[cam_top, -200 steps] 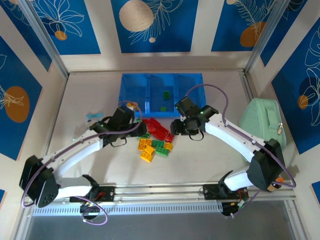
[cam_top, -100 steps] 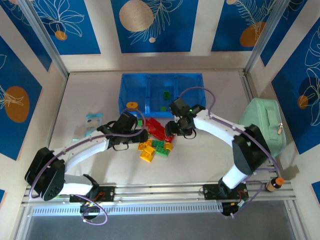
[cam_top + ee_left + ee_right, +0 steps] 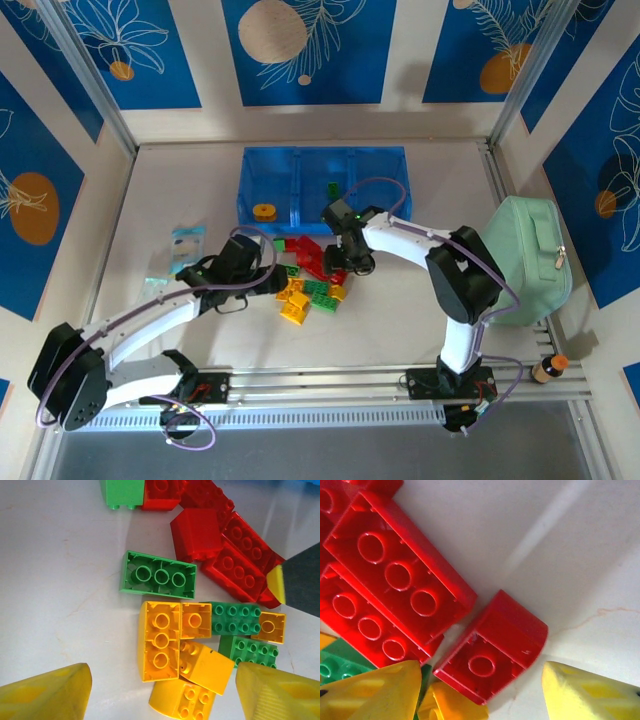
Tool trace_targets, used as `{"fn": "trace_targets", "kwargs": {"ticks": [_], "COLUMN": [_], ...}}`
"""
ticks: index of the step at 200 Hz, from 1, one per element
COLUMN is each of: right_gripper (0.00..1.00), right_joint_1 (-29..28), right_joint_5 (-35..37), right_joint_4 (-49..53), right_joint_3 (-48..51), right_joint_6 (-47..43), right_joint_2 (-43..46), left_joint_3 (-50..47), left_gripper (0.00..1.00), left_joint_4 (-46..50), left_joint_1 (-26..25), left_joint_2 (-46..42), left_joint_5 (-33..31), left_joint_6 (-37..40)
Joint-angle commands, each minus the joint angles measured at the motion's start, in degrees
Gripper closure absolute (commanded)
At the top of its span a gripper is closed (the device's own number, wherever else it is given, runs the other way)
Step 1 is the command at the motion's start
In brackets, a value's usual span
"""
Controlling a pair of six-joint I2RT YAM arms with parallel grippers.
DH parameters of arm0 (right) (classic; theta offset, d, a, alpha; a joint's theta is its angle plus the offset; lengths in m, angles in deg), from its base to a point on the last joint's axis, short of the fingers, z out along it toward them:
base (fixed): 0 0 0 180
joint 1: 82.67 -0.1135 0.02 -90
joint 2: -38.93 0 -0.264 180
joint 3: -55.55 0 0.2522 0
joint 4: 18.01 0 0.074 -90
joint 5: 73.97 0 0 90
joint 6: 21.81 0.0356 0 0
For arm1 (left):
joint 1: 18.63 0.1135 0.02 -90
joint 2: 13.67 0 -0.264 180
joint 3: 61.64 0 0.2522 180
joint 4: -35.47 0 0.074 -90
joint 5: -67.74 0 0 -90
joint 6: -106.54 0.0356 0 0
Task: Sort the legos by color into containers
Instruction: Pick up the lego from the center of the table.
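legos [image 3: 310, 280]: red/green/yellow pile | containers [image 3: 320, 151]: blue; orange disc [image 3: 264, 211] left, green bricks [image 3: 333, 187] middle

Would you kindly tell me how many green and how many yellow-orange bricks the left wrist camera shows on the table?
Green bricks: 4
Yellow-orange bricks: 5
Total: 9

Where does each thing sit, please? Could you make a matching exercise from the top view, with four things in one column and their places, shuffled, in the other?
Things:
1. orange disc
2. green brick lying alone
3. mint-green case
4. orange-capped bottle

Places:
A. right side of the table
B. left compartment of the tray
C. near right corner of the scene
D. middle compartment of the tray

Pairs: 1-B, 2-D, 3-A, 4-C
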Motion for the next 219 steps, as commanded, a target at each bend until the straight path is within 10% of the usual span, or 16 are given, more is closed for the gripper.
{"fn": "trace_targets", "kwargs": {"ticks": [1, 126, 219], "right_gripper": [0.36, 0.61, 0.75], "right_joint_1": [-0.22, 1.59, 6.03], "right_joint_5": [0.86, 2.30, 9.91], "right_joint_4": [0.82, -2.67, 6.80], "right_joint_3": [-1.12, 6.40, -7.74], "right_joint_6": [2.02, 3.76, -1.65], "right_joint_2": [-1.68, 0.92, 9.56], "left_joint_3": [-0.47, 1.20, 2.79], "left_gripper": [0.24, 0.24, 0.24], "left_joint_4": [2.48, 5.42, 4.59], "left_joint_1": [-0.07, 0.32, 0.28], "left_joint_2": [-2.39, -6.47, -3.13], "left_joint_5": [-1.69, -4.10, -2.38], "left_joint_6": [-0.05, 0.95, 3.69]}}
